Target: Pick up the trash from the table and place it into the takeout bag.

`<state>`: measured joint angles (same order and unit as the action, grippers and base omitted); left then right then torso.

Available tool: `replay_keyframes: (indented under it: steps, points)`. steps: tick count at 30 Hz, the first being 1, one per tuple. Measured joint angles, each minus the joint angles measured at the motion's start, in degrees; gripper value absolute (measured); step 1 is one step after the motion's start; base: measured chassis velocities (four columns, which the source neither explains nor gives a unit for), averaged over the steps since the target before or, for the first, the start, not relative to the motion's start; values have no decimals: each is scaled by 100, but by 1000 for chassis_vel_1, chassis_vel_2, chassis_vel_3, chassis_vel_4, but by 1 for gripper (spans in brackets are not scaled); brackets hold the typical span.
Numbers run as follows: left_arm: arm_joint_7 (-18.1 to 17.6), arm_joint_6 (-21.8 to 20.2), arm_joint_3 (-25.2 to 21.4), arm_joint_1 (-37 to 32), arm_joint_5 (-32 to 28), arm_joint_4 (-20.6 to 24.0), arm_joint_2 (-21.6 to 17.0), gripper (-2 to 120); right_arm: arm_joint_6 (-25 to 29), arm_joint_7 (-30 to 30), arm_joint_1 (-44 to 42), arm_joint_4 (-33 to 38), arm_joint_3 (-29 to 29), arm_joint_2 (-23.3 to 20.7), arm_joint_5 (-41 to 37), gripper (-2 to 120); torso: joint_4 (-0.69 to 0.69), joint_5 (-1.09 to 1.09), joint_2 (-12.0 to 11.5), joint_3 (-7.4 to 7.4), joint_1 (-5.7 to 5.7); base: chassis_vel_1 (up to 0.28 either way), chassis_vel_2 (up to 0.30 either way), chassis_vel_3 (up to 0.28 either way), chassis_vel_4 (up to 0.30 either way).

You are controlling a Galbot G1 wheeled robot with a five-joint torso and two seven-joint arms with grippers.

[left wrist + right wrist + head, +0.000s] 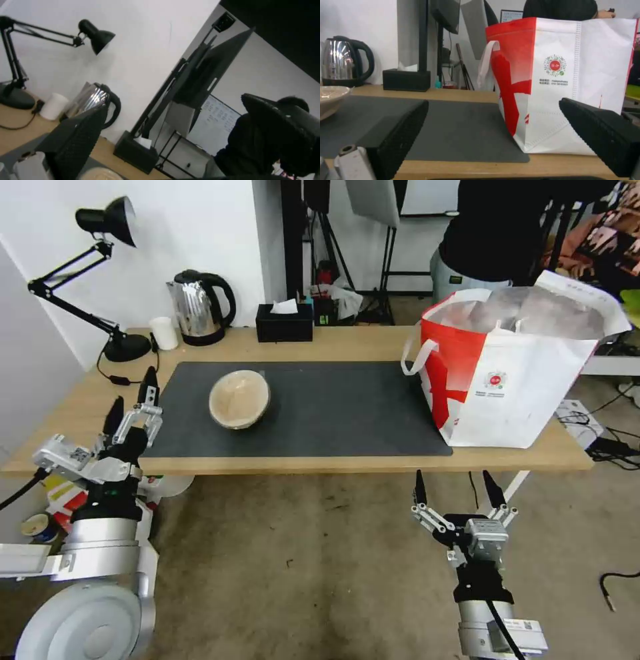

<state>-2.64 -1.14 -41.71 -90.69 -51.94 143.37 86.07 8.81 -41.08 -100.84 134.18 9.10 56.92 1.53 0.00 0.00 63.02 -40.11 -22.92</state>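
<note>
the left pincer (132, 395) hovers at the near left corner of the tabletop (373, 342), its fingers spread wide and holding nothing, a little to the left of the tan paper bowl (239, 399). the right pincer (458, 490) hovers above table height, out in front of the tabletop's front edge, in front of the takeout bag (510, 373), also wide and empty. the bowl looks like the only trash left on the dark grey mat (333, 407), so the job seems nearly done, with this one piece to lift and drop in the bag. the bowl is round, shallow and matte. the bag is boxy woven fabric, white with red panels, soft loop handles and shiny foil inside.
</note>
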Motion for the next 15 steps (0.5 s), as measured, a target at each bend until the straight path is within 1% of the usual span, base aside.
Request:
replay_keyframes:
  steps: [2,3,7,8,12,13,15]
  points:
    - [-188,-115,-11,24,-313,0,-10,100,0,0,0,0,0,0,0,100,0,0,0,0,0,0,0,0,0]
    - [-188,-115,-11,24,-313,0,-10,100,0,0,0,0,0,0,0,100,0,0,0,0,0,0,0,0,0]
    - [-443,-272,-26,57,-729,0,-20,100,0,0,0,0,0,0,0,100,0,0,0,0,0,0,0,0,0]
    - [-443,-272,-26,57,-729,0,-20,100,0,0,0,0,0,0,0,100,0,0,0,0,0,0,0,0,0]
    - [-872,-543,-61,117,-1398,-1,-43,100,0,0,0,0,0,0,0,100,0,0,0,0,0,0,0,0,0]
    - [-872,-543,-61,117,-1398,-1,-43,100,0,0,0,0,0,0,0,100,0,0,0,0,0,0,0,0,0]
    - [-1072,-669,-77,142,-1711,-1,-53,100,0,0,0,0,0,0,0,100,0,0,0,0,0,0,0,0,0]
